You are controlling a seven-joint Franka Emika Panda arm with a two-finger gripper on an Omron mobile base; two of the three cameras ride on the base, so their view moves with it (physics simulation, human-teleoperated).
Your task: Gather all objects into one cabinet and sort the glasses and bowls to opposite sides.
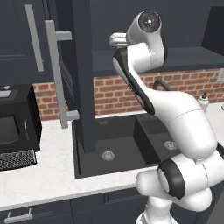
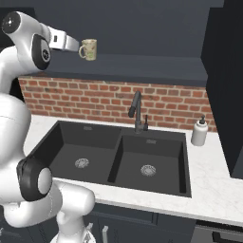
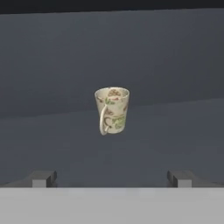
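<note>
Straight ahead of my gripper, jaws spread wide and empty, stands the cream mottled cup on the cabinet shelf. It looks light, rigid, glossy, breakable; I'd pinch across its body, clear of the handle.

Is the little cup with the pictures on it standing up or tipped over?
Standing up. In the hand view the cup has its open rim on top and its handle down the side, resting on the cabinet shelf.
</note>
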